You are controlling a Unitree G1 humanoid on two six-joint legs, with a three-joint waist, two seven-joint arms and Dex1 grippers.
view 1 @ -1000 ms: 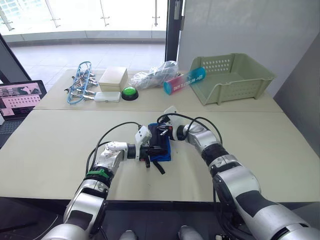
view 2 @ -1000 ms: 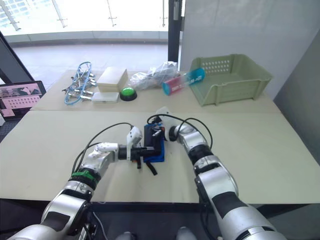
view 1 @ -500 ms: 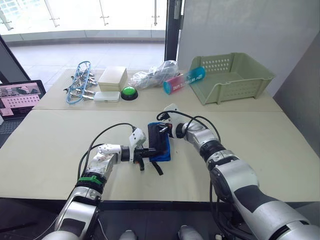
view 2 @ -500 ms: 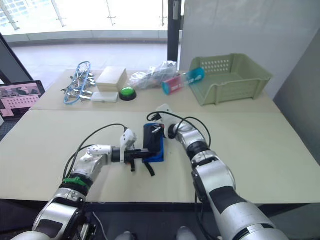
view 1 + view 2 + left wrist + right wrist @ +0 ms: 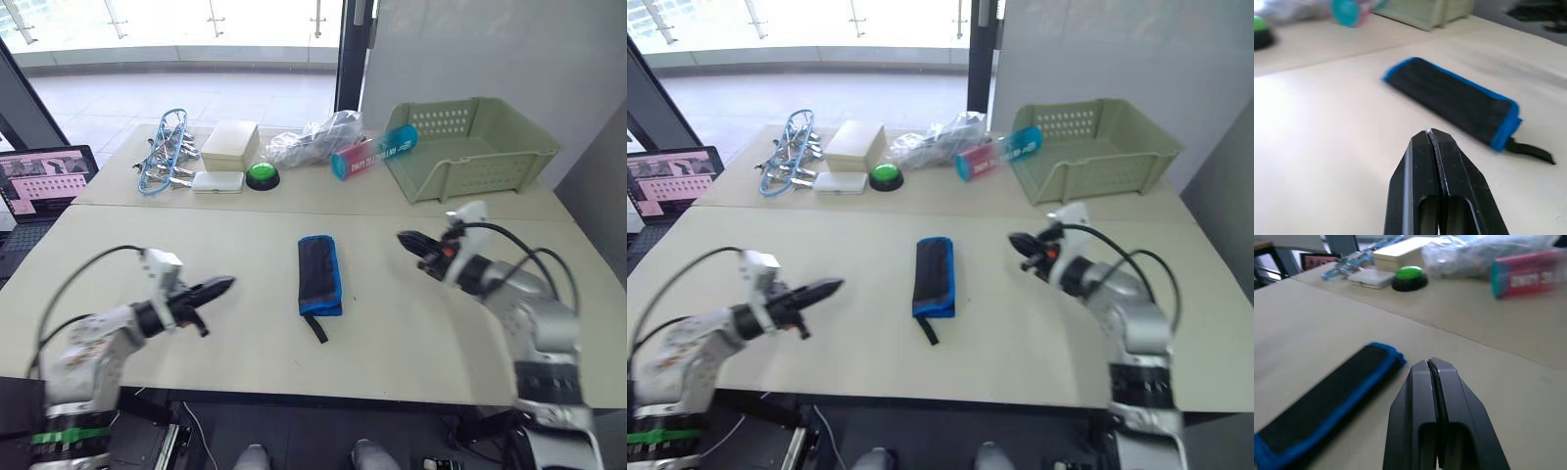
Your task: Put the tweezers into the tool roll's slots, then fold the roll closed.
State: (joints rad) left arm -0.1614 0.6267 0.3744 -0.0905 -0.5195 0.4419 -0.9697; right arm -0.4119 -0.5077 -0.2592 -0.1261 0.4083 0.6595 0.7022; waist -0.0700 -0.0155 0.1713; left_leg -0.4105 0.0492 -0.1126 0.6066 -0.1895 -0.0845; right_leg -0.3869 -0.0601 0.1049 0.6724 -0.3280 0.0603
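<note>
folded roll lies alone, both arms drawn off

the tool roll (image 5: 319, 273) lies folded in the middle of the pale table (image 5: 392, 333), strap trailing. it looks soft and light; i'd pinch the blue edge. left gripper (image 5: 221, 285) and right gripper (image 5: 406, 238) hover well apart from it, fingers pressed together, empty. a green basket (image 5: 470, 147) and clutter sit beyond, by bright windows.

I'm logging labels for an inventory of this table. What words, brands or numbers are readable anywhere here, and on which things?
Pink and teal tube beside the green basket: white lettering runs along its side, too small and blurred to read.
Laptop screen at the table's far left: pictures only, no legible text.
Tool roll, cream box, green button: no text visible.
</note>
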